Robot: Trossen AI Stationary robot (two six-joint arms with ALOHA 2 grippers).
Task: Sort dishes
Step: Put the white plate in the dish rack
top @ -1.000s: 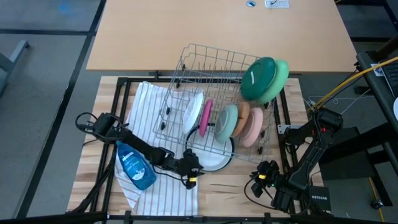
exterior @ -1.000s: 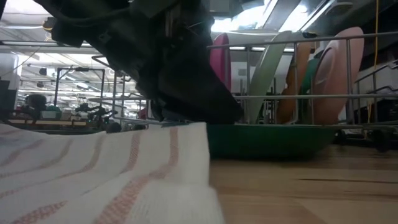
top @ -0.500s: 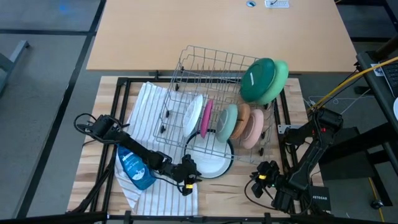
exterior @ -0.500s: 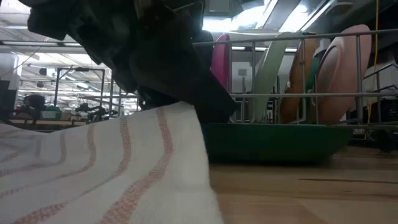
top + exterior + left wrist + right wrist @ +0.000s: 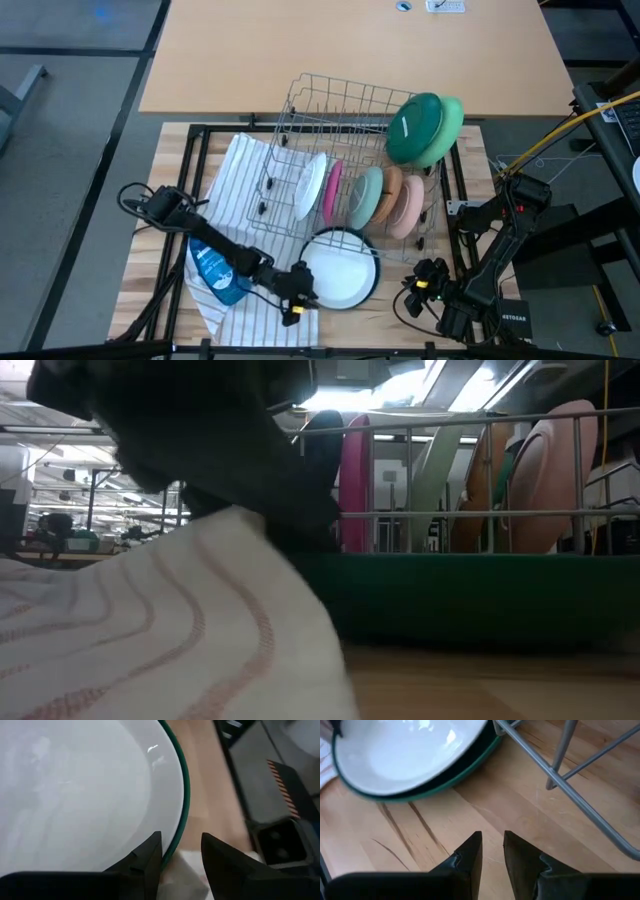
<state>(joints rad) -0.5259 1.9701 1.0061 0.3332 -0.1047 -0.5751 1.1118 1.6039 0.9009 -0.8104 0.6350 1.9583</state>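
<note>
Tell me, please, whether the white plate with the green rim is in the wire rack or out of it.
Out. The white plate lies flat on the table in front of the wire rack, its rim between the left gripper fingers.

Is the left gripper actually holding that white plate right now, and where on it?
No. The left gripper drags the white plate without pinching it, fingers apart around its green-edged rim on the towel side. The right gripper holds nothing, hovering over bare wood.

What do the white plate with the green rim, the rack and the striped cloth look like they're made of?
White plate: probably glossy plastic or melamine; it shows sharp highlights in the left wrist view. Rack: thin grey metal wire, bare or coated I cannot tell. Striped cloth: soft woven fabric; it folds and bunches in the low view.
</note>
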